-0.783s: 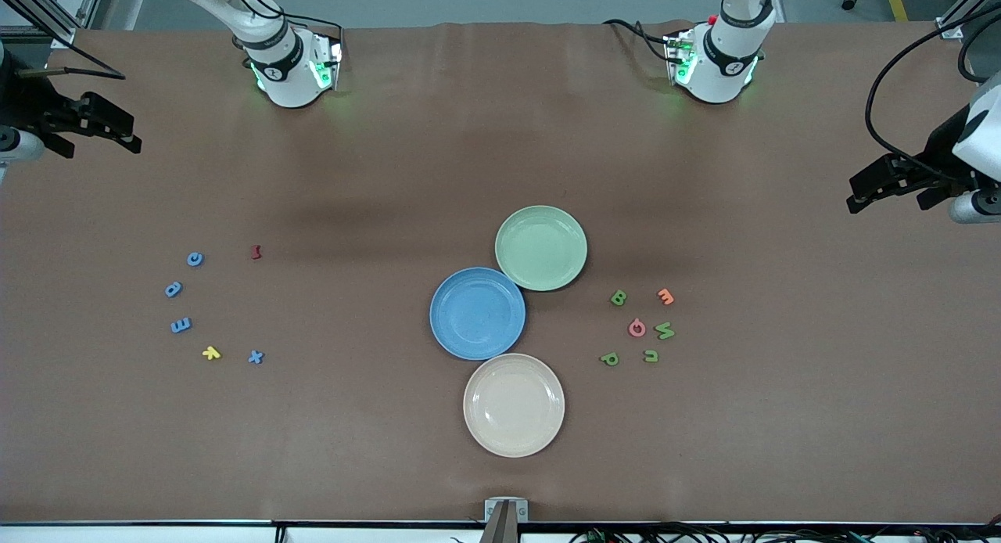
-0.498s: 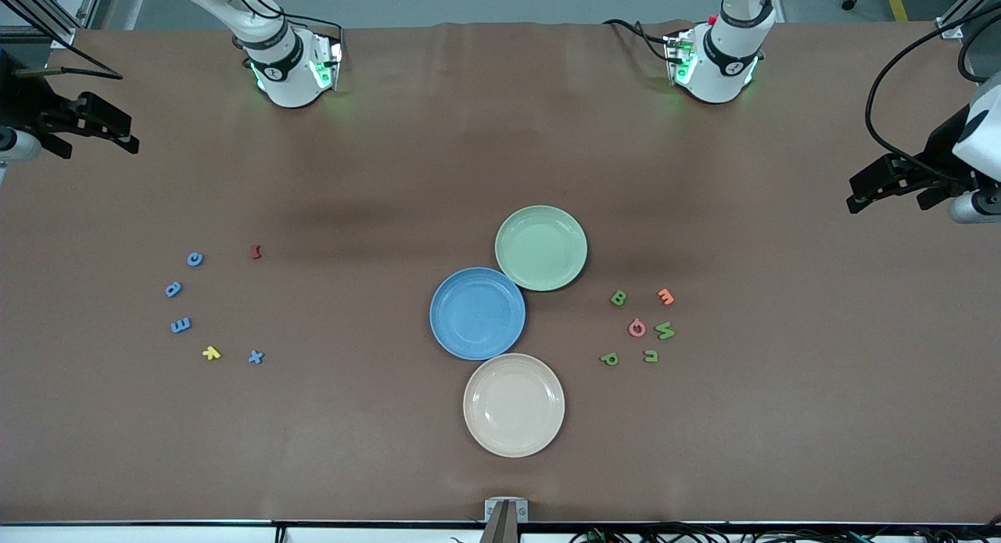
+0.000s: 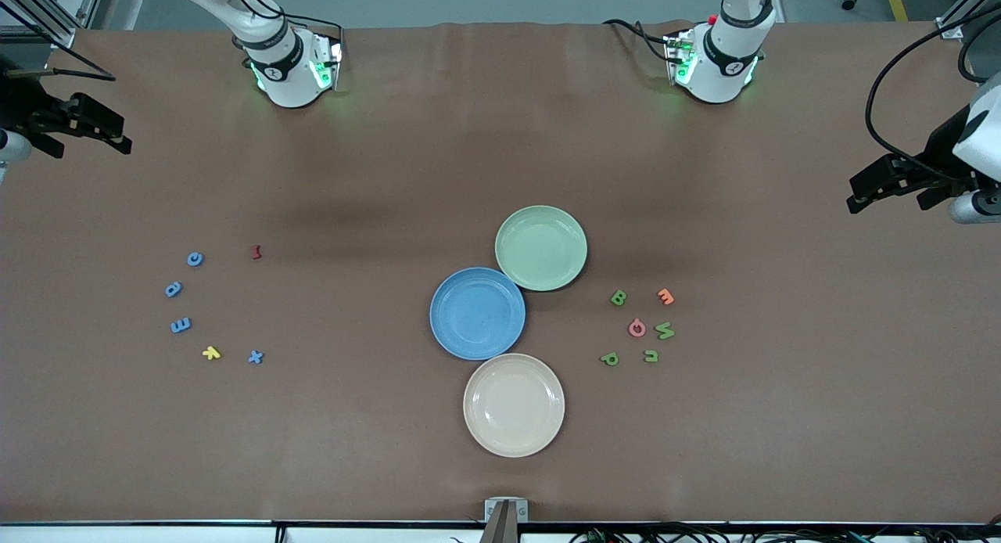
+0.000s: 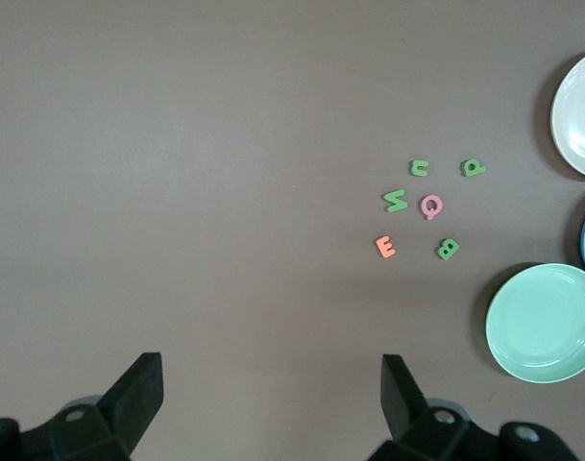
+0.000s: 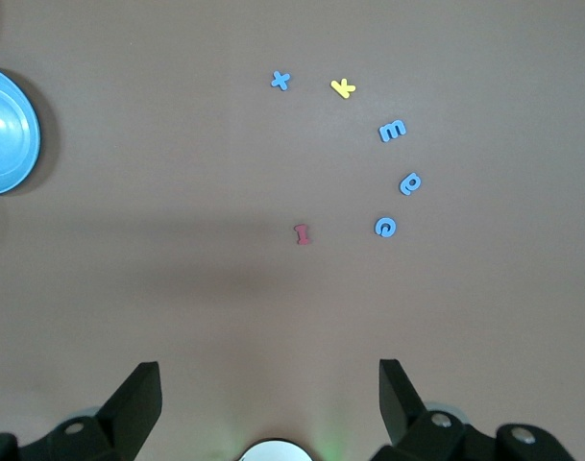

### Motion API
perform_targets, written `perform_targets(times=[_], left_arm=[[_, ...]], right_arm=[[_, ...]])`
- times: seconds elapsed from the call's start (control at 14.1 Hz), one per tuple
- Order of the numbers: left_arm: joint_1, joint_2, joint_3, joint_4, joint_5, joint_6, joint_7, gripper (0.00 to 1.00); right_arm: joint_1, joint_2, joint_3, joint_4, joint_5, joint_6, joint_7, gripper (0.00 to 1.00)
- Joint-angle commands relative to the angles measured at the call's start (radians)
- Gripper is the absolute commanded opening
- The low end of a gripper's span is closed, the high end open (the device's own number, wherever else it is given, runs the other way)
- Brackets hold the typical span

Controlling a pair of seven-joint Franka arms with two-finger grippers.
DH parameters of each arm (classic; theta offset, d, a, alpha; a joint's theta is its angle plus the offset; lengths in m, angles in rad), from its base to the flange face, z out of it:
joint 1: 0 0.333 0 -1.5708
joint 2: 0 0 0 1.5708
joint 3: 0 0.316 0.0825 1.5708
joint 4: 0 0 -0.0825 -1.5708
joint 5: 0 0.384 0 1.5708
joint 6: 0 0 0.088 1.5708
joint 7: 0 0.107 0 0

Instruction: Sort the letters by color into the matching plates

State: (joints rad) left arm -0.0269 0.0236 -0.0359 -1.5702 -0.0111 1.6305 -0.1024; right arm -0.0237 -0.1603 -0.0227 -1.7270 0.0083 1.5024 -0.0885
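Wrist views: left pincer [image 4: 273, 408], right pincer [image 5: 268, 408] wide, empty.

Blue plate [image 3: 477, 314] touches green plate [image 3: 541, 248] (both empty); letters [image 3: 637, 328] lie scattered.

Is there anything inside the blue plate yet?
No. The blue plate is bare, with no letters in it. The four blue letters lie on the table toward the right arm's end. Nothing covers the plate, so its whole inside shows.
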Motion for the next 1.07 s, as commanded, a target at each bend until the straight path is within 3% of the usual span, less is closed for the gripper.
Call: perform_targets(times=[0.0, 0.5, 1.0], left_arm=[[-0.005, 0.065, -0.004, 0.018, -0.021, -0.005, -0.013, 1.0], [-0.071, 0.251, -0.016, 0.001, -0.096, 0.093, -0.042, 1.0], [-0.186, 0.439, -0.024, -0.05, -0.057, 0.417, -0.264, 1.0]], right_arm=[[-0.007, -0.021, 0.012, -0.022, -0.016, 0.004, -0.011, 1.0], [-0.018, -0.021, 0.007, -0.025, 0.007, 0.013, 0.004, 1.0], [-0.025, 0.002, 0.006, 0.006, 0.01, -0.014, 0.026, 1.0]])
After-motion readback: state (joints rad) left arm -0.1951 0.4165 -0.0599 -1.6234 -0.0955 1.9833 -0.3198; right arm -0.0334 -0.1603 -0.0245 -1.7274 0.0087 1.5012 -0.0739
